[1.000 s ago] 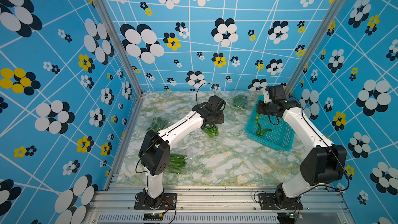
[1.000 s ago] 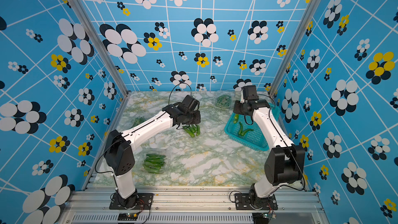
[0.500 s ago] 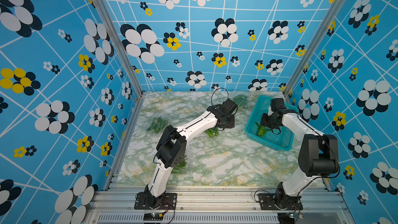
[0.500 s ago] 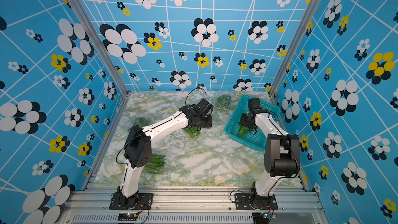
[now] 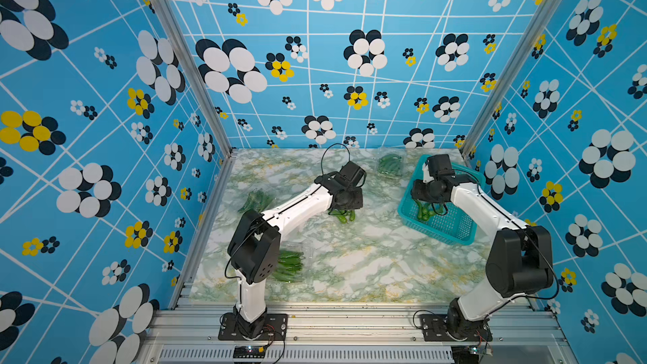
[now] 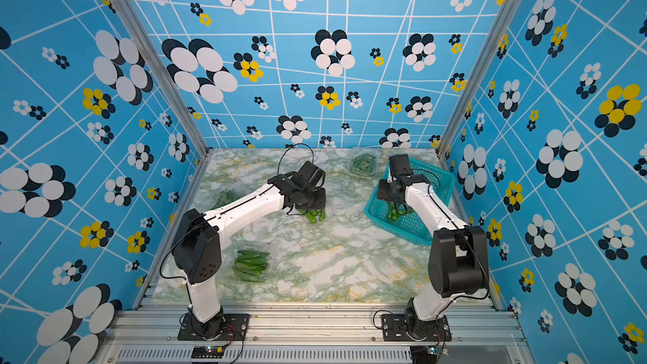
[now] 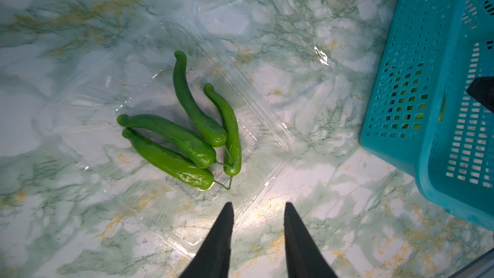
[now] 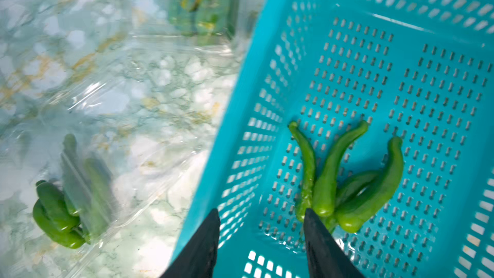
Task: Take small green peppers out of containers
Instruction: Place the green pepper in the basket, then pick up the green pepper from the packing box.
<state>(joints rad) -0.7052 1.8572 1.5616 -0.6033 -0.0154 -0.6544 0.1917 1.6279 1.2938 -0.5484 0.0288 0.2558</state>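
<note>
Green peppers (image 7: 171, 135) just beyond left pincer (image 7: 258, 205)

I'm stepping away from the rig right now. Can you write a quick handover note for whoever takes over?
Left claw: open, empty, over the open clear container, which holds four peppers.
Right claw: open, empty, over the teal basket.
Done: four basket peppers lie inside it.
Left: the four in the open container, plus three more containers with peppers: far, left, near.
</note>
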